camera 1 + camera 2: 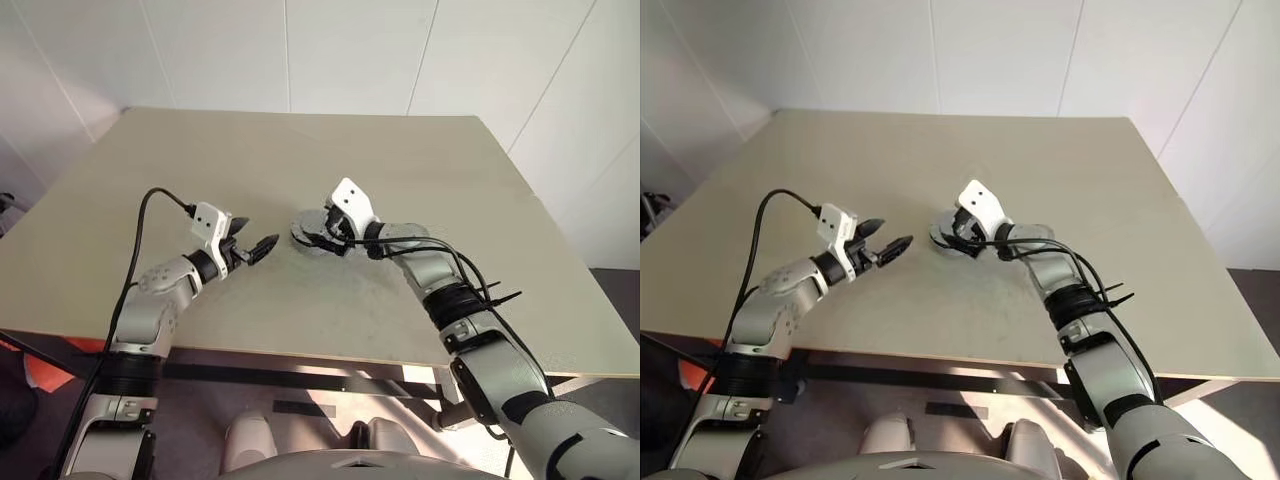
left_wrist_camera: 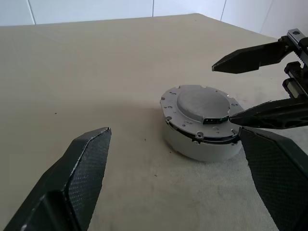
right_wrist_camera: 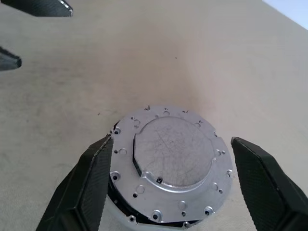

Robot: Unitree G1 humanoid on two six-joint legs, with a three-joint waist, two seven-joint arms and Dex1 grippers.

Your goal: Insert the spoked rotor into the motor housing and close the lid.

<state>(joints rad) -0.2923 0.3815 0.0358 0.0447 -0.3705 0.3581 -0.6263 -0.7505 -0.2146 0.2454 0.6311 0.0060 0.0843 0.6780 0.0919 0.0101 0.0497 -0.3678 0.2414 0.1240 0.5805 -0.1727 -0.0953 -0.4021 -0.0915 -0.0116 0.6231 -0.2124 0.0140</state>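
Both arms are built of rounded silver-grey shells joined by black bands at the joints. Each wrist carries a white, boxy block with small dark holes in its face. The left gripper and the right gripper each have two black tapered fingers with a finely textured surface. Black cables loop along both forearms, tied on the right with black zip ties.

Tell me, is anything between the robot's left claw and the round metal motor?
Nothing visible is. The left claw is open and faces the motor housing across bare table. The right claw straddles it.
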